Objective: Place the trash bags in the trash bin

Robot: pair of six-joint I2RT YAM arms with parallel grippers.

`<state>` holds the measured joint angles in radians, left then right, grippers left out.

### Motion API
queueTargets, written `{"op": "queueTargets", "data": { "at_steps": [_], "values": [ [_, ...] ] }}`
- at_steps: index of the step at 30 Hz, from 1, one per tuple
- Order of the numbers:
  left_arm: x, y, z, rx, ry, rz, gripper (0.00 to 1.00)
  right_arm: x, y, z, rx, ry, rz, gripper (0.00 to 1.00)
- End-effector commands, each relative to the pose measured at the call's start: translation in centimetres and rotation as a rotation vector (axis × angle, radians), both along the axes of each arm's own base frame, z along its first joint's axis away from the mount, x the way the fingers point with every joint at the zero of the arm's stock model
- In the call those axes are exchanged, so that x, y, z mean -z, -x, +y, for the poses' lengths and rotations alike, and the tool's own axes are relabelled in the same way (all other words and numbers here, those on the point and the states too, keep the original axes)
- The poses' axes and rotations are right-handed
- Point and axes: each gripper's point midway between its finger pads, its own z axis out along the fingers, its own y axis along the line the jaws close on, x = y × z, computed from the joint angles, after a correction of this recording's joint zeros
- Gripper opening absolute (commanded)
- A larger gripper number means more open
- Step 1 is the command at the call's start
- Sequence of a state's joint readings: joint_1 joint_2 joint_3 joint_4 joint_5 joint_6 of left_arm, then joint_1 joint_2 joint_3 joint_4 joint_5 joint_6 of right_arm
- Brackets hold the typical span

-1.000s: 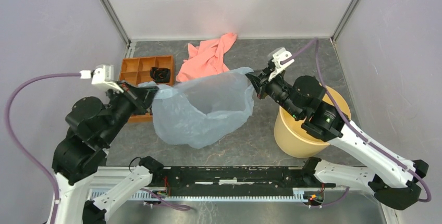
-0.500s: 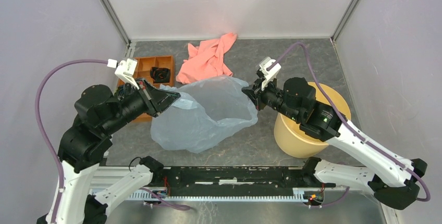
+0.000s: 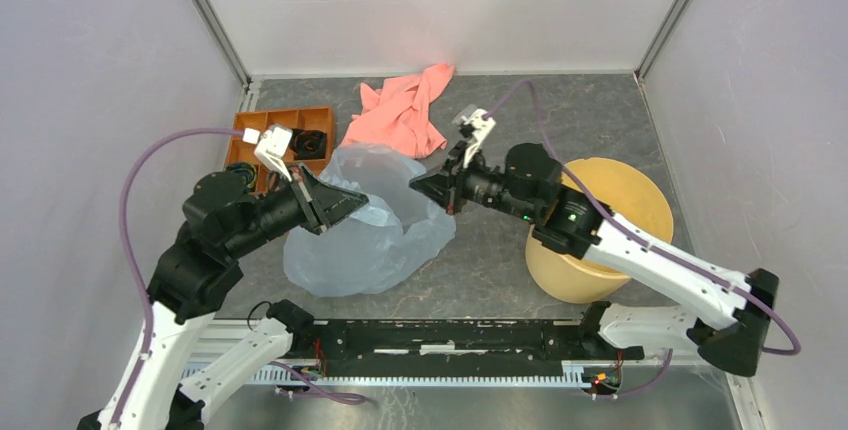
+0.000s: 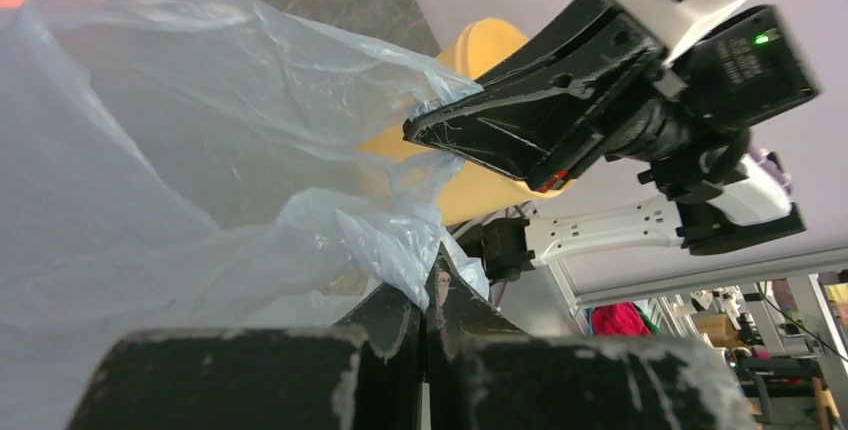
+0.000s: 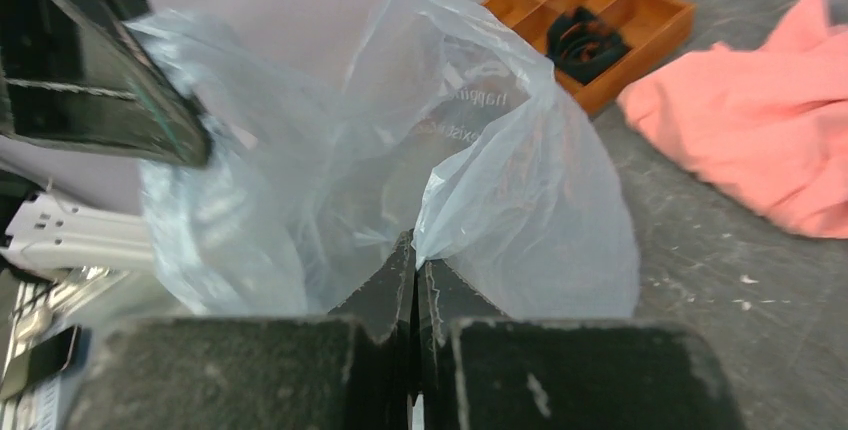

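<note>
Sagging between the left hand [image 3: 360, 201] and right hand [image 3: 415, 186], both clamped on its film, the trash bag [image 3: 350, 250] is held short of the trash bin [image 3: 565, 275]; the film could be torn if stretched.

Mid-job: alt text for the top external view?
The left gripper and right gripper each pinch an edge of the trash bag sagging above the table between them. The cream trash bin stands at right; pink cloth and orange tray behind.

Grey mottled table [image 3: 490, 262], orange tray [image 3: 262, 130] and pink cloth [image 3: 400, 115] at back, cream bin [image 3: 565, 275] right — trash bag [image 3: 355, 250] sagging centre-left.
</note>
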<state>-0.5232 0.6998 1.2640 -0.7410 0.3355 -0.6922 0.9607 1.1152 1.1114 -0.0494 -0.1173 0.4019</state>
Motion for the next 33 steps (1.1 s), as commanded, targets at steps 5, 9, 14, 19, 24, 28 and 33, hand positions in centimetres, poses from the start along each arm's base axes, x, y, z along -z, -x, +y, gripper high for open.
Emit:
{"op": "queueTargets", "data": {
  "at_steps": [5,9,14,19,24,28,33],
  "values": [
    [1.4,-1.6,-1.7,-0.002,0.132,0.030,0.02,-2.4,1.3,4.2,-0.170,0.012,-0.047,0.04],
    [2.1,-2.9,-1.9,-0.023,0.085,0.041,0.02,-2.4,2.0,4.2,-0.206,-0.006,-0.063,0.10],
    [3.1,-3.9,-1.9,-0.033,-0.002,0.060,0.02,-2.1,2.3,4.0,-0.228,0.006,-0.123,0.37],
    [3.3,-4.3,-1.6,-0.053,-0.021,0.062,0.02,-0.5,2.2,4.8,-0.219,0.111,-0.173,0.75],
    [3.2,-4.4,-1.8,-0.054,-0.016,0.070,0.02,0.9,1.1,5.0,-0.039,0.283,-0.305,0.95],
    [2.9,-4.4,-2.4,-0.018,-0.017,0.079,0.02,0.9,-1.1,3.8,0.168,0.346,-0.363,0.97],
    [1.8,-4.2,-2.5,-0.006,-0.012,0.066,0.21,0.8,-2.2,3.0,0.260,0.309,-0.376,0.31]
  ]
}}
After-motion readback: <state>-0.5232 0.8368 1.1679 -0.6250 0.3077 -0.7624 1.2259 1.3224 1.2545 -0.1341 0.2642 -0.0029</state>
